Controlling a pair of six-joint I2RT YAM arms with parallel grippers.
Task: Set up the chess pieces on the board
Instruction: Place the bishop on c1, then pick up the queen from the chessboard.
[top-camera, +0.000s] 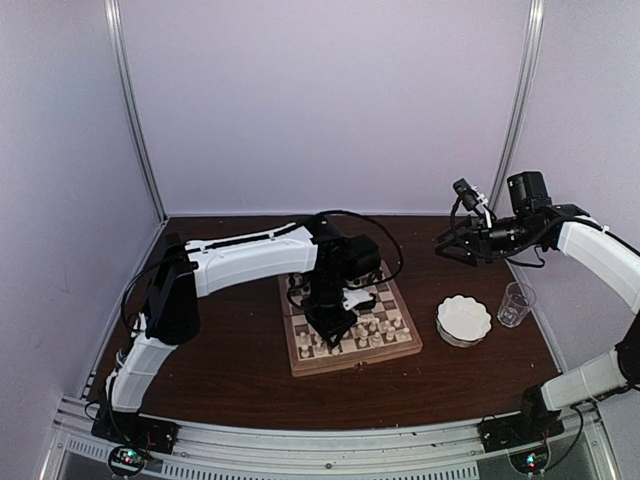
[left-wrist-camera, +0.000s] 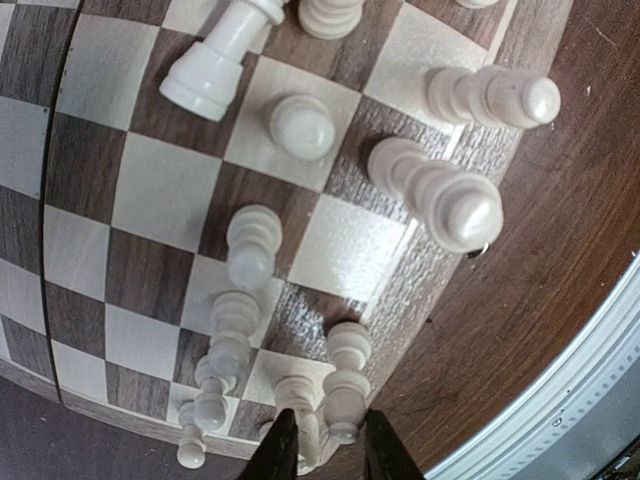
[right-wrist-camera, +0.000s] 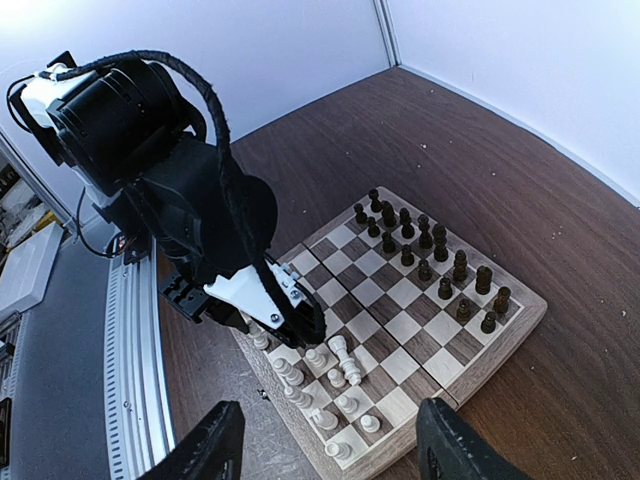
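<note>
The board (top-camera: 355, 363) lies mid-table, also seen in the right wrist view (right-wrist-camera: 520, 320). Dark pieces (right-wrist-camera: 430, 240) stand in two rows at its far side. Cream pieces (top-camera: 365, 335) cluster at the near side. One cream piece (left-wrist-camera: 215, 60) lies tipped over, also in the right wrist view (right-wrist-camera: 345, 355). My left gripper (left-wrist-camera: 330, 440) is low over the board's near corner. Its jaws stand narrowly apart either side of the top of an upright cream piece (left-wrist-camera: 347, 385), with a second cream piece (left-wrist-camera: 305, 405) beside the left finger. My right gripper (right-wrist-camera: 332, 425) is open, empty and held high at the back right (top-camera: 445, 250).
A white scalloped bowl (top-camera: 464, 320) and a clear plastic cup (top-camera: 515, 303) stand right of the board. The left arm's body covers the board's left half from above. A metal rail (left-wrist-camera: 590, 400) runs along the table's near edge.
</note>
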